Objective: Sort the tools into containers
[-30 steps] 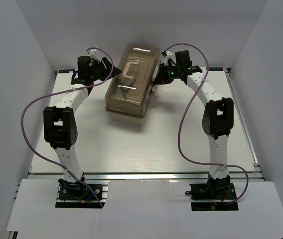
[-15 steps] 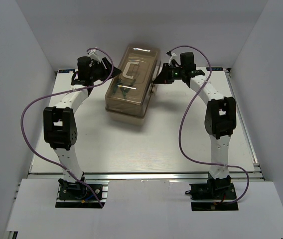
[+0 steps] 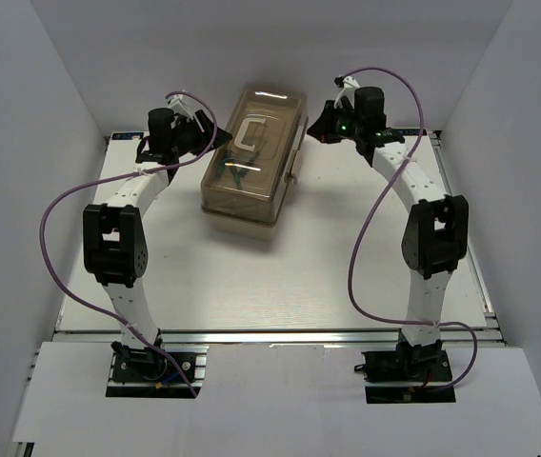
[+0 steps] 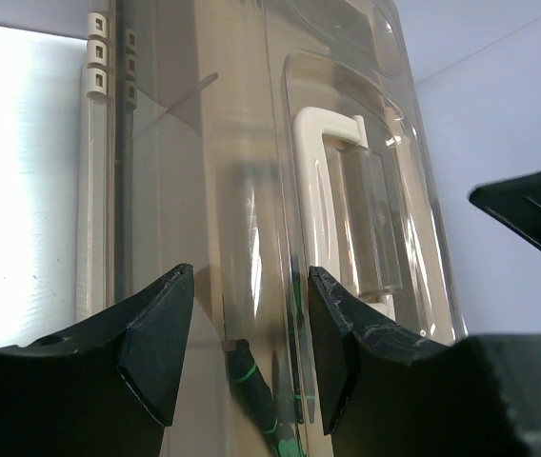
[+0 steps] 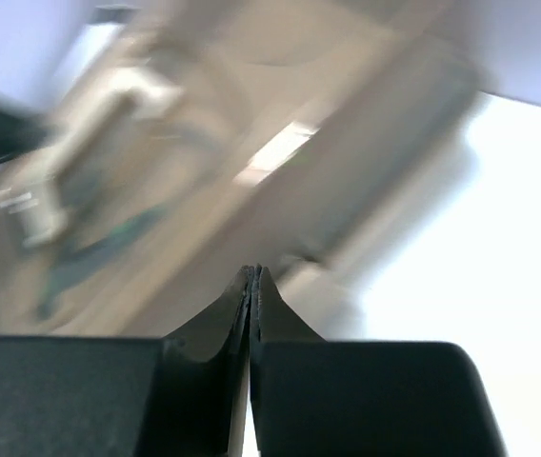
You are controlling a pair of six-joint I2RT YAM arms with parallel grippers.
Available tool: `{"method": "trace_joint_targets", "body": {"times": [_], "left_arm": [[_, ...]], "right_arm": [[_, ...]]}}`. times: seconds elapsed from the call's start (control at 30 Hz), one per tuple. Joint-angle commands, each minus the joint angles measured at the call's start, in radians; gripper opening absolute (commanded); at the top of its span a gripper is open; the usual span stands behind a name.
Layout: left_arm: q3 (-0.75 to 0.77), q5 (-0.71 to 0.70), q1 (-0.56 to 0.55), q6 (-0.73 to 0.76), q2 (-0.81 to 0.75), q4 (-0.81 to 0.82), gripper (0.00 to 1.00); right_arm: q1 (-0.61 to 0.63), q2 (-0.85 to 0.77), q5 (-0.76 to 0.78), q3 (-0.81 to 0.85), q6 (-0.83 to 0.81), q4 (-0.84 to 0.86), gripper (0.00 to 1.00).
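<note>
Right tool (image 5: 253, 276), shut, empty, has drawn back from the closed beige plastic toolbox (image 3: 251, 181) on the worktop (image 3: 309, 257); left tool (image 4: 250, 286) open, empty, at its flank. Green-handled screwdrivers (image 4: 251, 381) inside; I judge sorting done, next I lower right back to the latch side.

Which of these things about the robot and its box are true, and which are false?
1. The toolbox has its lid shut. True.
2. The right gripper is wide open. False: its fingers are pressed together, with nothing between them.
3. The left gripper is open. True.
4. The handle on the lid is red. False: it is white.
5. Tools with green marks show through the lid. True.
</note>
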Motion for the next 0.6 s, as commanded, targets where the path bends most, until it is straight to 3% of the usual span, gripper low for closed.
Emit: {"method": "trace_joint_targets", "body": {"times": [0.0,0.07,0.33,0.57], "left_arm": [[-0.042,0.09,-0.042,-0.003,-0.023,-0.13,0.59],[-0.042,0.093,-0.04,-0.003,-0.02,-0.13,0.59],[-0.041,0.092,-0.04,-0.001,-0.022,-0.136,0.59],[-0.062,0.113,-0.042,-0.001,-0.017,-0.145,0.59]], "right_arm": [[0.03,0.018,0.393,-0.01,-0.048,-0.17,0.0],[0.042,0.041,0.473,-0.019,-0.032,-0.185,0.0],[0.087,0.142,0.409,0.01,0.043,-0.197,0.0],[0.143,0.213,0.253,0.128,0.063,-0.166,0.0]]}}
